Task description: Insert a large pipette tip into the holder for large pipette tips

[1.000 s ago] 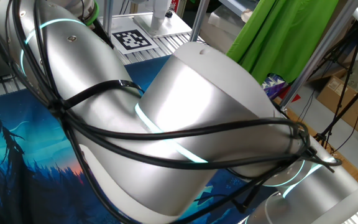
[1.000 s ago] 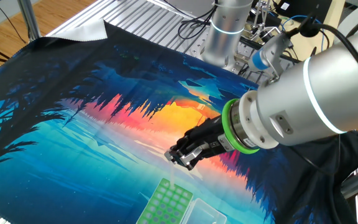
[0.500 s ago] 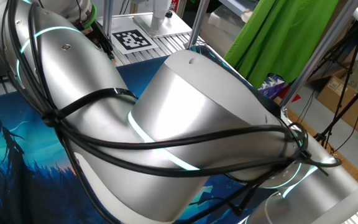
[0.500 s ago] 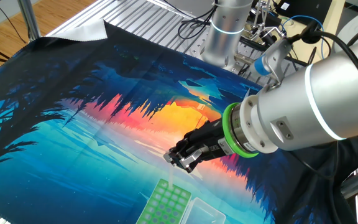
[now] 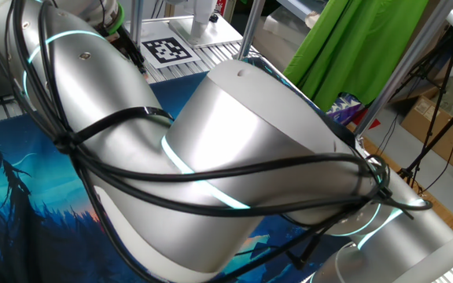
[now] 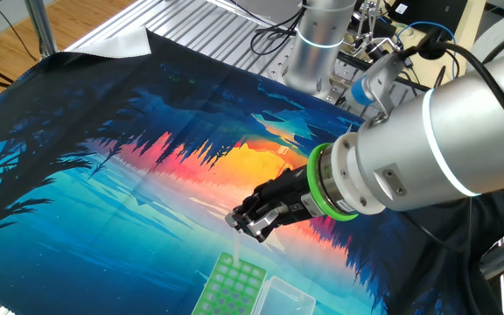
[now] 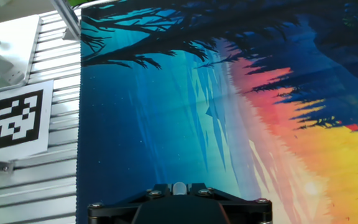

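Hanging just above the far corner of the green holder for large pipette tips, the gripper was seen with its jaws drawn nearly together, pinched on the large pipette tip. The tip could be made out only faintly, as a pale sliver running down from the jaws, its long axis close to upright and its fine end pointed at the perforated top. Whether that point had already met a hole could not be told; it was judged to be just at or above the green surface. The holder lay directly below the jaws, slightly toward the camera, with a clear plastic tub touching its right side. Beneath everything the tabletop was covered by a printed sunset cloth. Little was added by the hand view, and the first fixed view was filled by the arm. A straight descent was judged to be what the insertion called for.
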`<state>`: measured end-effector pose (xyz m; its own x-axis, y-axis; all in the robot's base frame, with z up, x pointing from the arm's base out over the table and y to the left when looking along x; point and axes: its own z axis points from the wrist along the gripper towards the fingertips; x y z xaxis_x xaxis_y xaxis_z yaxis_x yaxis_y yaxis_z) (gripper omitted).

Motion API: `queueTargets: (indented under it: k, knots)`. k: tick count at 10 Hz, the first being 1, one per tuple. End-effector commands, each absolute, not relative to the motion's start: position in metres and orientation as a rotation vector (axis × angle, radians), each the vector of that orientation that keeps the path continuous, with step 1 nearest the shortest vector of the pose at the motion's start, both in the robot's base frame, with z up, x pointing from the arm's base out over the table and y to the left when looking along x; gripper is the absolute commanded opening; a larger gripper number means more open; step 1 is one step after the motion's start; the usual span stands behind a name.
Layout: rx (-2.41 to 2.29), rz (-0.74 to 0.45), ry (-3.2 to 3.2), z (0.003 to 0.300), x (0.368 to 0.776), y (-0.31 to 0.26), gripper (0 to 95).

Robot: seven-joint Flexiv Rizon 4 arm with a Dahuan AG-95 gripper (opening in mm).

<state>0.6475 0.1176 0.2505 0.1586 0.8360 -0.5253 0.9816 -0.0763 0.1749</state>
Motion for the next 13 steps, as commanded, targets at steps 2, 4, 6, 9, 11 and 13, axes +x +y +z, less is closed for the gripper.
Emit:
queueTargets:
  k: [2,4,6,9,11,13]
  knots:
    - [1.964,-0.395,1.699,0.249,0.648,0.117,0.0]
    - [1.958,-0.399,1.686,0.247,0.648,0.117,0.0]
    - [1.961,-0.396,1.68,0.244,0.649,0.118,0.0]
    - [1.963,-0.396,1.669,0.237,0.651,0.12,0.0]
    - [1.963,-0.39,1.667,0.232,0.652,0.12,0.0]
    - [1.964,-0.385,1.665,0.227,0.652,0.121,0.0]
